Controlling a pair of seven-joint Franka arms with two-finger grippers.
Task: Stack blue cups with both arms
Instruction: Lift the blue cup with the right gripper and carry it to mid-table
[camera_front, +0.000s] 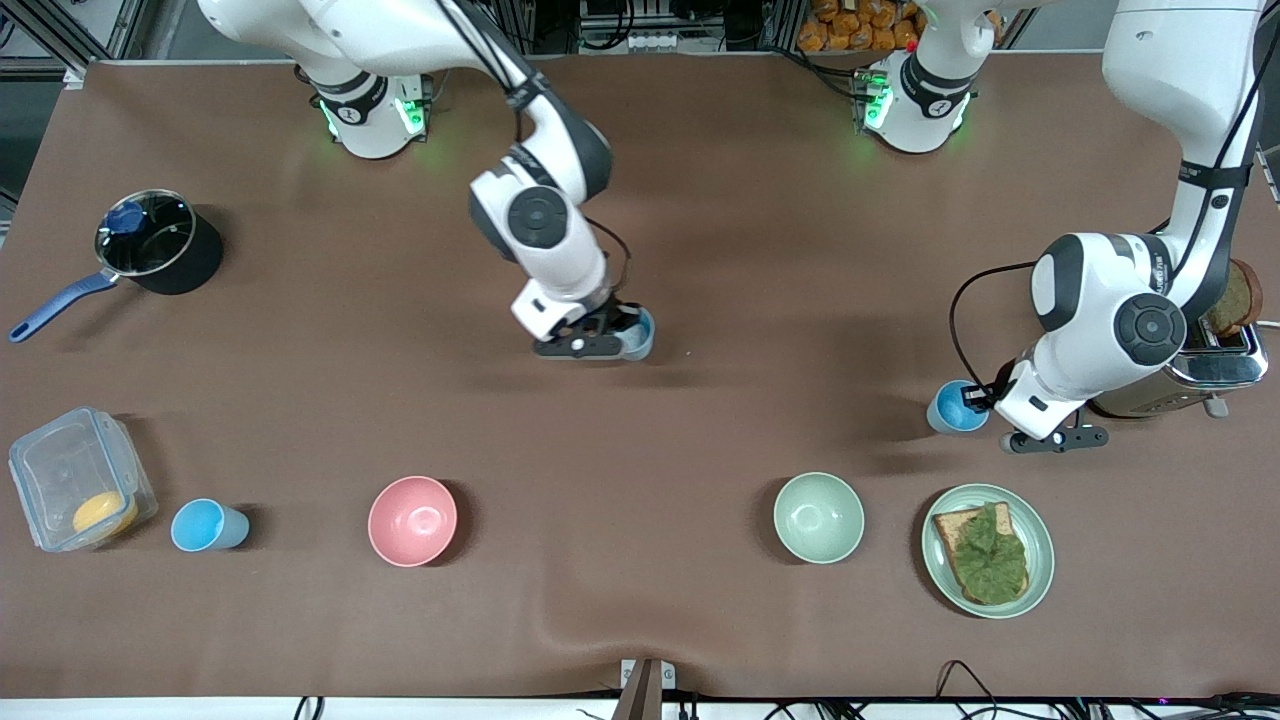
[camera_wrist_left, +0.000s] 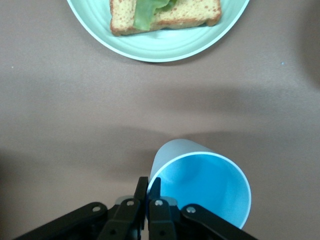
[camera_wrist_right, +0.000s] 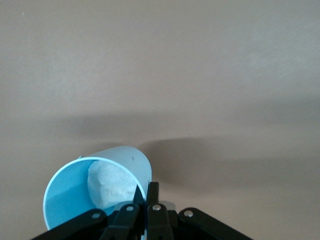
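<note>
Now left pincer (camera_front: 985, 402) pinches blue cup (camera_front: 955, 408) rim; right pincer (camera_front: 622, 335) pinches another cup (camera_front: 640, 333) mid-table.

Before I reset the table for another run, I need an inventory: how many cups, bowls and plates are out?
Blue cups: 3
Bowls: 2, the pink bowl and the pale green bowl
Plates: 1, the green plate with toast
Total: 6

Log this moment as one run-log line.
left pincer: shut on rim of light-blue plastic cup | right pincer: shut on rim of second light-blue cup | third cup: untouched
</note>
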